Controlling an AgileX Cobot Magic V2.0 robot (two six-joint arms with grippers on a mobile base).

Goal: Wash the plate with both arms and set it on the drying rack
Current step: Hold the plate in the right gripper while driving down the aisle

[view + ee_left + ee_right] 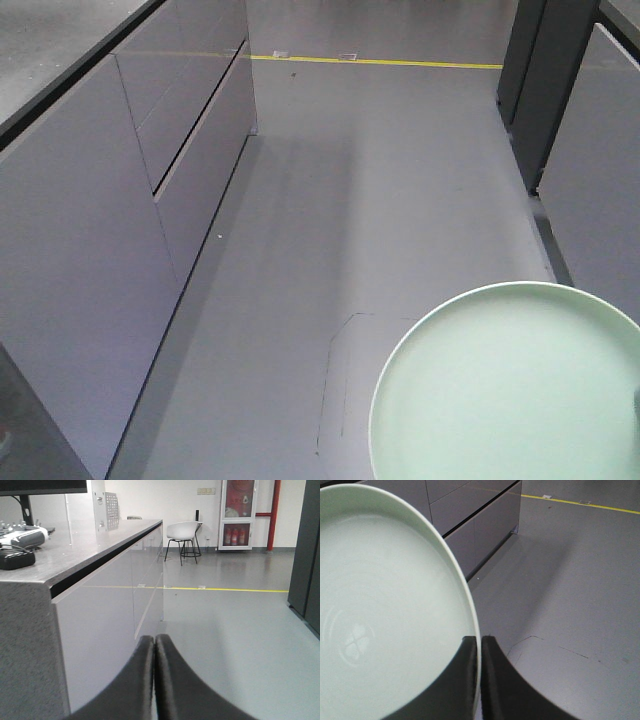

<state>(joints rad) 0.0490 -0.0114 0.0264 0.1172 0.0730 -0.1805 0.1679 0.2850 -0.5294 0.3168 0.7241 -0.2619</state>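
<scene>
My right gripper (480,639) is pinched onto the rim of the plate (385,605). One dark finger (455,690) lies against the plate's inner face and the other sits just outside the rim, with only the thin pale edge showing between them. The plate is pale mint green, plain and matte. It fills the left side of my right wrist view, held in the air above the grey floor (560,580). From the front camera the same plate (510,390) sits in the lower right corner, its round face open to the lens and the floor beneath it. My left gripper (154,639) is closed on nothing, its two fingers touching along their length. It points down the aisle beside grey cabinet fronts (100,645) under a speckled grey counter (65,555). Some dark items rest at the counter's far left; I cannot tell what they are. A yellow line (225,589) crosses the floor ahead. Beyond it a white chair (182,530) stands near a glass-fronted case of red fire extinguishers (239,515), with a red pipe (273,515) just beside the case.
</scene>
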